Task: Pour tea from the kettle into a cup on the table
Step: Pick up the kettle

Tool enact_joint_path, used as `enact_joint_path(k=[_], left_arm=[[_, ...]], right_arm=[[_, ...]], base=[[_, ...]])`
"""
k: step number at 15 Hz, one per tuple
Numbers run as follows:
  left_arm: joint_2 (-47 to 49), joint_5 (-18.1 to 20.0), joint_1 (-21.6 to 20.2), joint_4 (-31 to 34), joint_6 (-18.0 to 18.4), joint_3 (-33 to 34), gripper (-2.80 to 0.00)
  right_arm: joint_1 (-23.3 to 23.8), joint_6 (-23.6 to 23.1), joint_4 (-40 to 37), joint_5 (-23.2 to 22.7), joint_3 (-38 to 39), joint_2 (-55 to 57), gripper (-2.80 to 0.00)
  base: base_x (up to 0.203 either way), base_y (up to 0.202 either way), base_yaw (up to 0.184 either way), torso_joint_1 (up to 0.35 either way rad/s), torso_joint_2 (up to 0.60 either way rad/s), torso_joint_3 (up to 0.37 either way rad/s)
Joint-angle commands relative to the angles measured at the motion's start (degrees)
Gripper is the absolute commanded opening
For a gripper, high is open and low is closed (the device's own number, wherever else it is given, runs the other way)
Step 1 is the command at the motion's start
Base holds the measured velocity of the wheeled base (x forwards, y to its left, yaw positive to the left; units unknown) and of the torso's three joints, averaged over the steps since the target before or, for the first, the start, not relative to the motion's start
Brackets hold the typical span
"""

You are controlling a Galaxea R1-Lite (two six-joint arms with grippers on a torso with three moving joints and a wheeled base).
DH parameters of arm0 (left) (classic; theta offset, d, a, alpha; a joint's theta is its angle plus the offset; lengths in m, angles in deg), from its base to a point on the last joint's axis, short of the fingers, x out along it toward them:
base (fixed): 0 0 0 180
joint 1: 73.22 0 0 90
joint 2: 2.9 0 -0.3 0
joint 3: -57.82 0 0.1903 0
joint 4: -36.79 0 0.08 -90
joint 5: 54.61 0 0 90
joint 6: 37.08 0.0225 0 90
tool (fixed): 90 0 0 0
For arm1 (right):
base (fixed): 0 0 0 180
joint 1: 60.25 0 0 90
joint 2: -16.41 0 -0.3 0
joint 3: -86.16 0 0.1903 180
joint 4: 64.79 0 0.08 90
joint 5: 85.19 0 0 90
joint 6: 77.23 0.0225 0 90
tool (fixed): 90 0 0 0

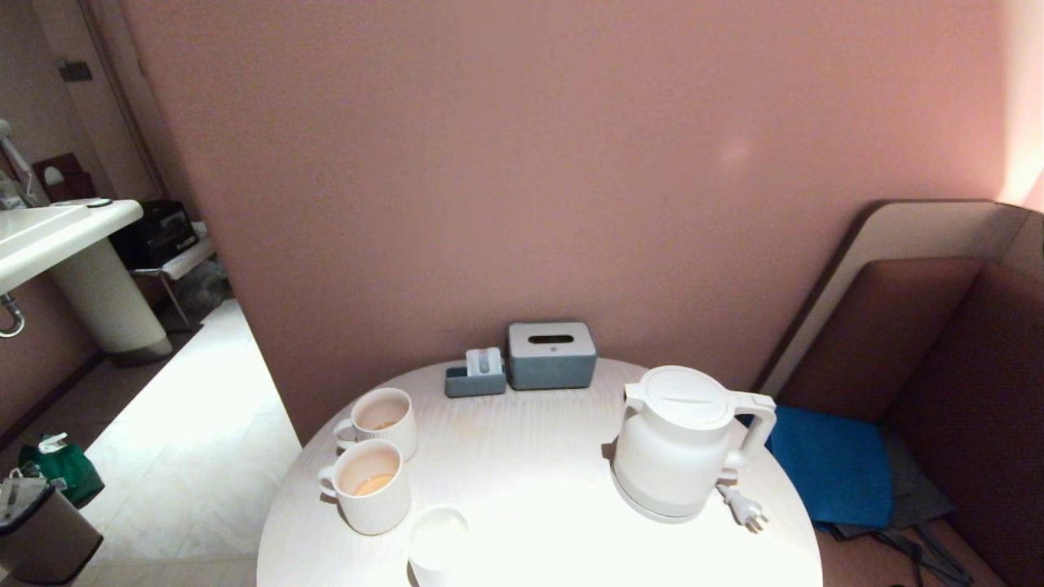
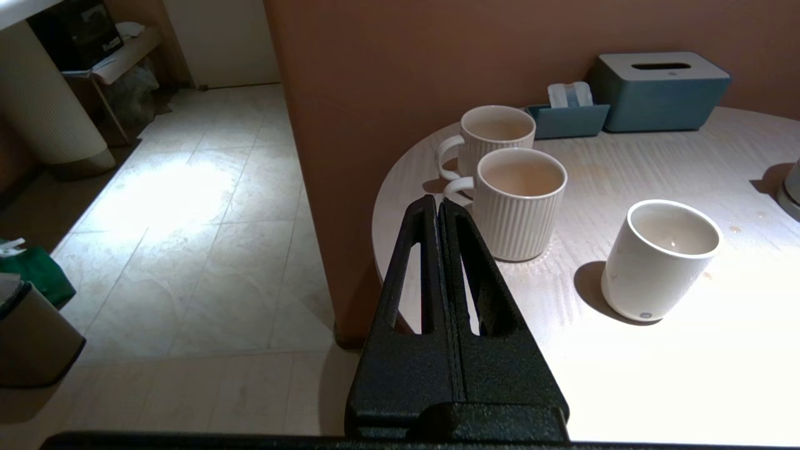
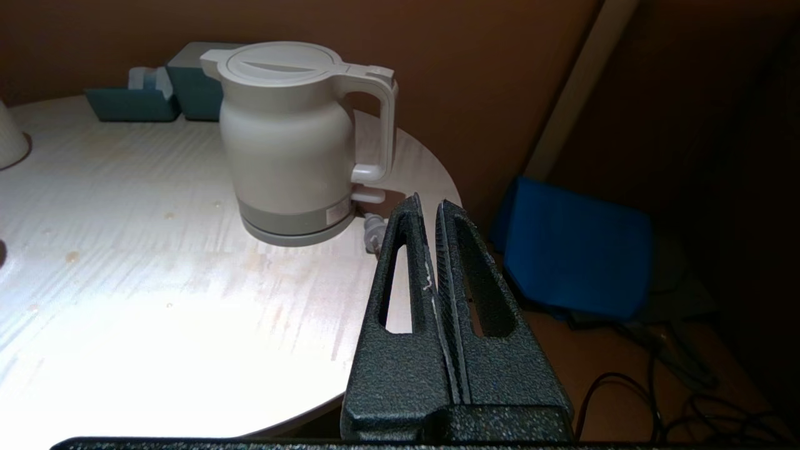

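The kettle [image 1: 679, 444] stands upright on its round base on the right side of the round worktop [image 1: 530, 456], lid on, handle turned toward the bench seat, its short white plug [image 1: 744, 507] lying on the surface just beside the base. The small plain cup [image 2: 661, 259] stands upright near the front edge, left of centre, well apart from the kettle, with bare surface between them. Behind it and to the left two ribbed mugs [image 2: 520, 203] stand close together, one behind the other, handles pointing off the edge; each holds a little orange-brown tea [image 1: 373, 484]. At the back, against the pink wall, sit a grey-blue tissue box [image 1: 551, 355] and a small matching holder [image 1: 475, 377] just beside it. A blue cushion [image 3: 578, 247] lies on the seat beyond the kettle.

The left gripper [image 2: 439, 203] hangs off the near left edge of the worktop, jaws pressed together on nothing, pointing toward the mugs. The right gripper [image 3: 428, 203] hangs off the near right edge, jaws likewise pressed together and empty, near the kettle's handle but not touching it
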Motion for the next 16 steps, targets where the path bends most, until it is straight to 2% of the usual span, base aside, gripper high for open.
enact_joint_path(k=[1,5,6,9,13,15,16], left_arm=[[0.0,0.0,0.0,-0.1,-0.2,0.0,-2.8],[0.0,0.0,0.0,0.0,-0.2,0.0,-2.8],[0.0,0.0,0.0,-0.1,-0.2,0.0,-2.8],[0.0,0.0,0.0,-0.1,-0.2,0.0,-2.8],[0.0,0.0,0.0,0.0,-0.2,0.0,-2.8],[0.0,0.0,0.0,-0.1,-0.2,0.0,-2.8],[0.0,0.0,0.0,0.0,-0.2,0.0,-2.8]], right_arm=[[0.0,0.1,-0.1,0.1,0.0,0.1,-2.8],[0.0,0.0,0.0,0.4,0.0,0.1,-2.8],[0.0,-1.5,0.0,0.4,-0.1,0.1,-2.8],[-0.1,-2.9,0.1,-0.2,-7.9,5.8,-2.8],[-0.1,-0.8,5.6,-0.5,-17.2,33.7,-2.8],[0.0,-0.8,13.0,-0.5,-17.7,50.1,-2.8],[0.0,-1.0,19.5,-0.5,-16.3,57.5,-2.8]], base=[[0.0,0.0,0.0,0.0,0.0,0.0],[0.0,0.0,0.0,0.0,0.0,0.0],[0.0,0.0,0.0,0.0,0.0,0.0],[0.0,0.0,0.0,0.0,0.0,0.0],[0.0,0.0,0.0,0.0,0.0,0.0],[0.0,0.0,0.0,0.0,0.0,0.0],[0.0,0.0,0.0,0.0,0.0,0.0]])
